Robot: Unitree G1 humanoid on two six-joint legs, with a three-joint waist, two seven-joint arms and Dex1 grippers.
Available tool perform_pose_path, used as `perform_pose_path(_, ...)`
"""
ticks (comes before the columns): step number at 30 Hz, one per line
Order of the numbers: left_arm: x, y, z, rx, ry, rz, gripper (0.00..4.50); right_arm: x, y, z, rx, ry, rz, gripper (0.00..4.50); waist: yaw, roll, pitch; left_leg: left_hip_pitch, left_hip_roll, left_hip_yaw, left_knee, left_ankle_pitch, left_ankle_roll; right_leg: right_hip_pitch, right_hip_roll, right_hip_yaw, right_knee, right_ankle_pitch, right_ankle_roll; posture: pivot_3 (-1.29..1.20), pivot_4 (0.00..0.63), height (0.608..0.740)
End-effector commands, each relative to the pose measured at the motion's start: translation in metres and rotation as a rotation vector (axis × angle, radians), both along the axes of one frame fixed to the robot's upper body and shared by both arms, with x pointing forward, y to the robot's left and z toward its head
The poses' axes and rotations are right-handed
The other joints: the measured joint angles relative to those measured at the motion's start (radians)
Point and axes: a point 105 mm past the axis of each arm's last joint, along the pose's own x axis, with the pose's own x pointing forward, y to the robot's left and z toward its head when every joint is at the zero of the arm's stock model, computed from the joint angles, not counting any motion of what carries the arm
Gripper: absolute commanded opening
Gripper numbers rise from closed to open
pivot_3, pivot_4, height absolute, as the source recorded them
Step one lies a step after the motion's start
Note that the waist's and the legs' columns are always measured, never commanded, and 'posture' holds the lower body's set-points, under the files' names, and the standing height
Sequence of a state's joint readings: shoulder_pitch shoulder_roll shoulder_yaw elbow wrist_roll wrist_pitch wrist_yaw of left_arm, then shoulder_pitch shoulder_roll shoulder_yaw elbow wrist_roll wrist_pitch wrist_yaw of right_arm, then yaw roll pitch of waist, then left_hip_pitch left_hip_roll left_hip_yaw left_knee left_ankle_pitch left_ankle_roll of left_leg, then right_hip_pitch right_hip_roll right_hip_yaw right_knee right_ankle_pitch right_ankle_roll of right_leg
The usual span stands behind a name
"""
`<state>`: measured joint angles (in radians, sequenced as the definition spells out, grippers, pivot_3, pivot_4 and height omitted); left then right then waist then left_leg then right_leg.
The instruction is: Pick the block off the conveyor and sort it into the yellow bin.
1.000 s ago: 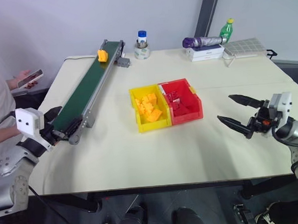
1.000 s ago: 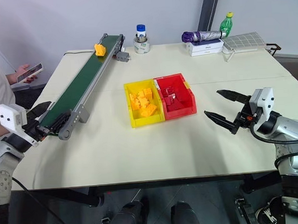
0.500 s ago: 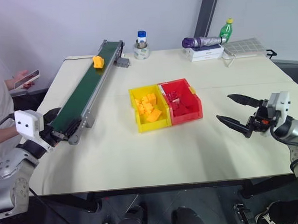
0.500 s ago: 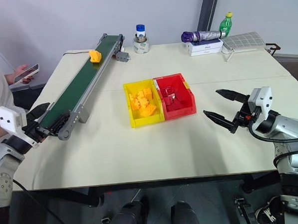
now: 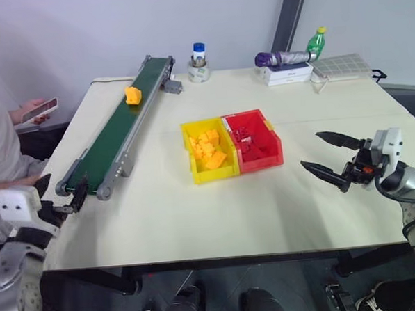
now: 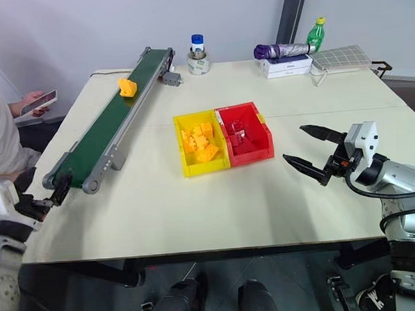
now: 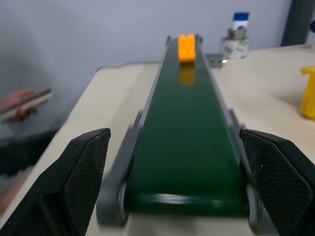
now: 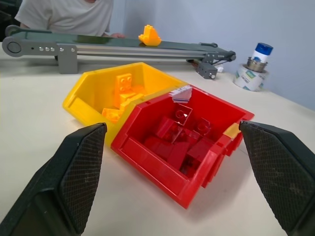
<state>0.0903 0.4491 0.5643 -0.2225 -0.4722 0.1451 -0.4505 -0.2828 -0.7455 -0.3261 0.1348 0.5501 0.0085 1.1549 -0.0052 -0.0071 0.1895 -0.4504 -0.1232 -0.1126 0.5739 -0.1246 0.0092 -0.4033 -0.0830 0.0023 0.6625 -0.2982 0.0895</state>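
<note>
Yellow-orange block (image 5: pixel 132 96) on conveyor (image 5: pixel 115 129) belt, far half, near motor end. Lies straight ahead of left gripper (image 7: pixel 177 189), along belt's length, well apart. Left gripper at belt's near end, jaws wide, empty. Right gripper (image 5: pixel 333 156) much farther, beyond yellow bin (image 5: pixel 206 153), jaws spread, empty. Judgement: left arm suits pick.
</note>
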Motion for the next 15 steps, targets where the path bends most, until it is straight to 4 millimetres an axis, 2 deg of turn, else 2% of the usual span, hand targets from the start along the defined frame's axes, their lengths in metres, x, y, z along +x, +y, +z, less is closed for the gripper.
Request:
perform_pose_path(1,0.001,-0.008,0.022,0.034,-0.073,-0.026,4.43,0.000,0.000,0.009,-0.006,-0.046,0.001,4.50,0.000,0.000,0.000,0.000,0.000,0.000,0.000,0.000,0.000,0.000,0.000,0.000,0.000,0.000,0.000,0.00,0.150,0.740)
perform_pose_path(15,0.013,-0.009,0.025,0.040,-0.058,-0.039,4.43,-0.001,0.001,0.008,-0.007,-0.046,0.003,4.50,-0.006,0.000,0.000,0.000,0.000,0.001,0.000,0.000,0.000,-0.001,0.000,0.000,0.000,0.000,0.000,0.00,0.150,0.740)
